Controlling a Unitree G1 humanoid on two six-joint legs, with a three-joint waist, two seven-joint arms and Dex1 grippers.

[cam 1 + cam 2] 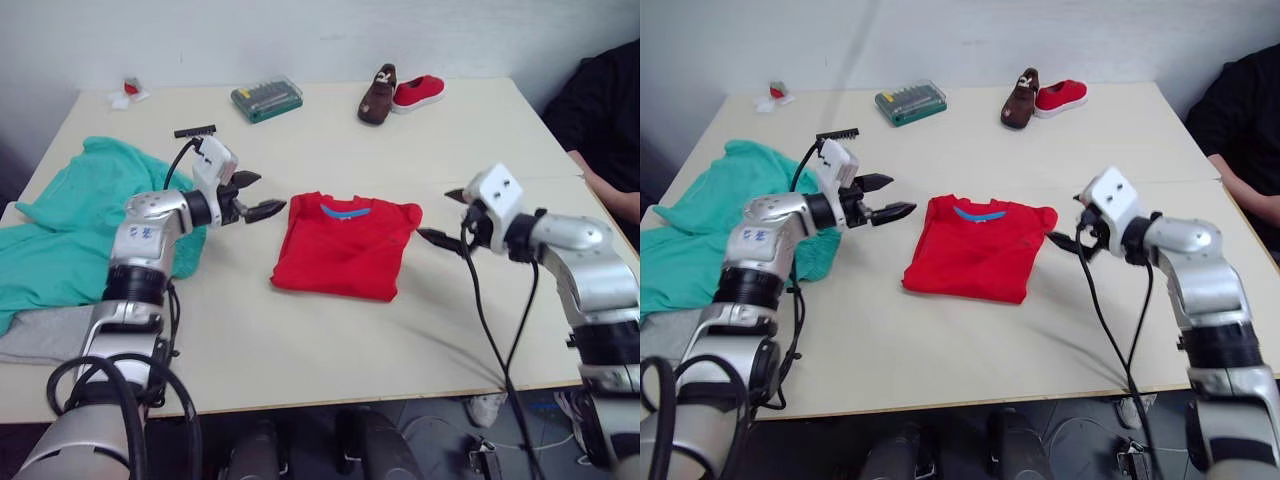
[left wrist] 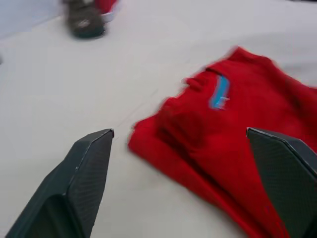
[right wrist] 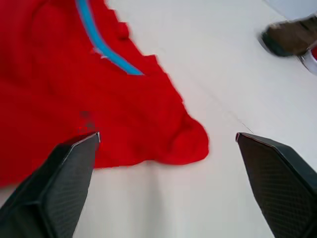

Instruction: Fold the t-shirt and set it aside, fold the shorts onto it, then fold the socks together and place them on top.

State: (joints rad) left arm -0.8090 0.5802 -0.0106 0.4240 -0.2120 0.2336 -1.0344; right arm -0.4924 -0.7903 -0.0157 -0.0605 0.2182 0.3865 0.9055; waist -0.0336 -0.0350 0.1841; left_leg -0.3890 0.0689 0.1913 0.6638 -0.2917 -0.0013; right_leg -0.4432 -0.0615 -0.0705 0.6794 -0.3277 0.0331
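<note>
Robot lab or test room, staged for demonstration. Plain pale worktop [image 1: 330, 340] against bare white wall. Boxed screwdriver-bit set [image 1: 267, 99] and pair of shoes [image 1: 400, 95] beyond left gripper [image 1: 256, 195]; loose cables and floor visible below worktop edge; seated person [image 1: 605, 110] beyond right gripper [image 1: 450, 225].

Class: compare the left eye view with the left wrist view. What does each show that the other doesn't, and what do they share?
Left eye view alone: the teal shorts, a green case of tools, the right gripper and a person's arm. Left wrist view alone: a close look along the open left gripper and its two black fingers. Shared: the folded red t-shirt, its blue neck label, the brown shoe, the table.
</note>
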